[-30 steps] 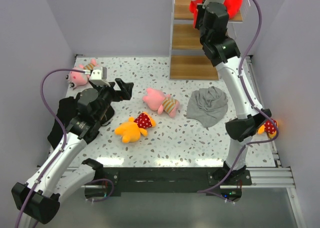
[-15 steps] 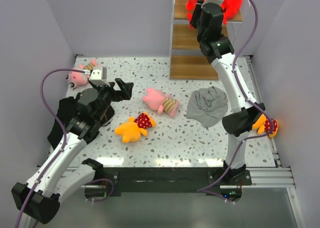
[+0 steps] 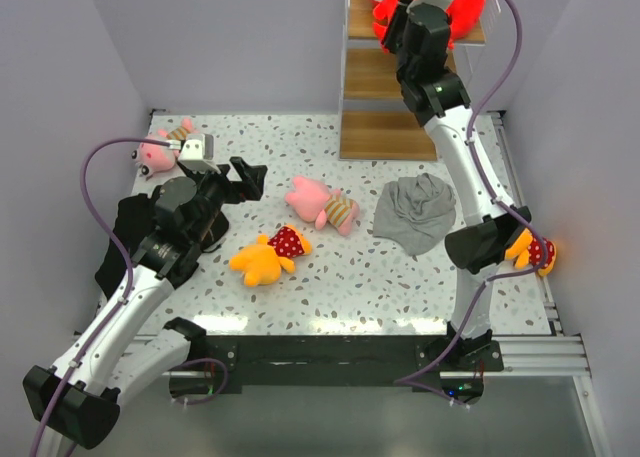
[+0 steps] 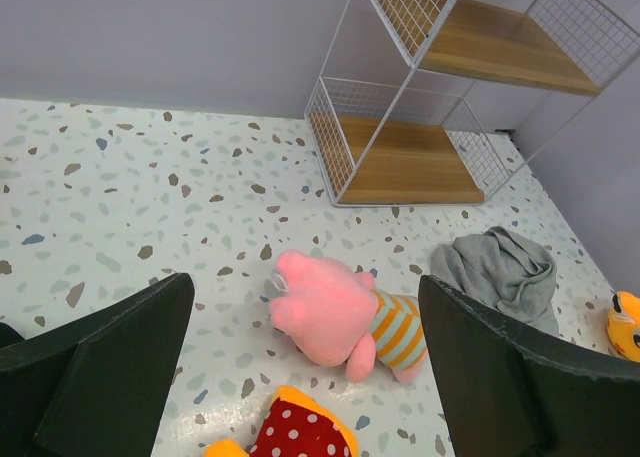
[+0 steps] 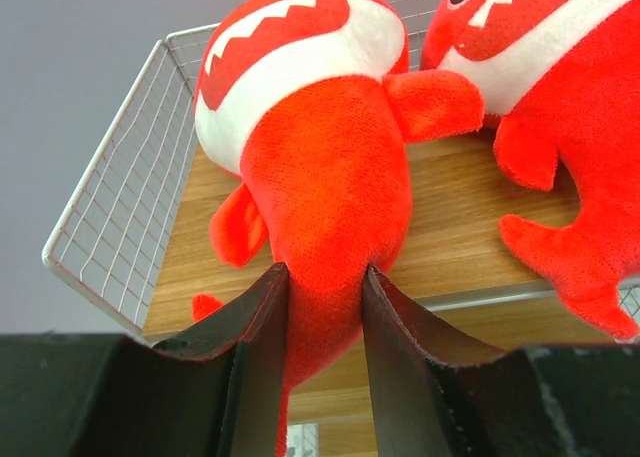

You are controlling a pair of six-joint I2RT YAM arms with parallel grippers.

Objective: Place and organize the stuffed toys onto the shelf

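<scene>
**Desk:** How do your arms stand?

**Me:** My right arm is stretched up at the shelf (image 3: 388, 134), with the right gripper (image 5: 325, 277) level with the top board (image 5: 460, 227). Its fingers (image 5: 258, 327) are partly apart on either side of the tail end of a red-and-white toy (image 5: 320, 147) lying on that board. The plush touches both fingers, and I can't tell whether they pinch it or have let go. My left arm is bent over the table (image 3: 400, 277), and the left gripper (image 3: 248, 179) is spread wide with nothing in it.

**Desk:** Count?

**Me:** I count six toys. The second red-and-white toy (image 5: 540, 57) lies just beside the first on the top board. The other four are on the table:
- a pink toy (image 3: 322, 203) mid-table
- a second pink toy (image 3: 155, 149) at the far left
- a yellow-orange toy (image 3: 268, 260) nearer me
- a second yellow-orange toy (image 3: 530, 249) at the right edge, behind my right elbow

There is also one grey cloth (image 3: 415, 210) and one black cloth (image 3: 122, 239) by my left arm.

**Desk:** What has changed since a second ago?

**Me:** My right wrist has shifted a little at the top board. The elbow has swung aside, so more of the right-edge toy shows. My left arm and the table toys sit as they were.
</scene>
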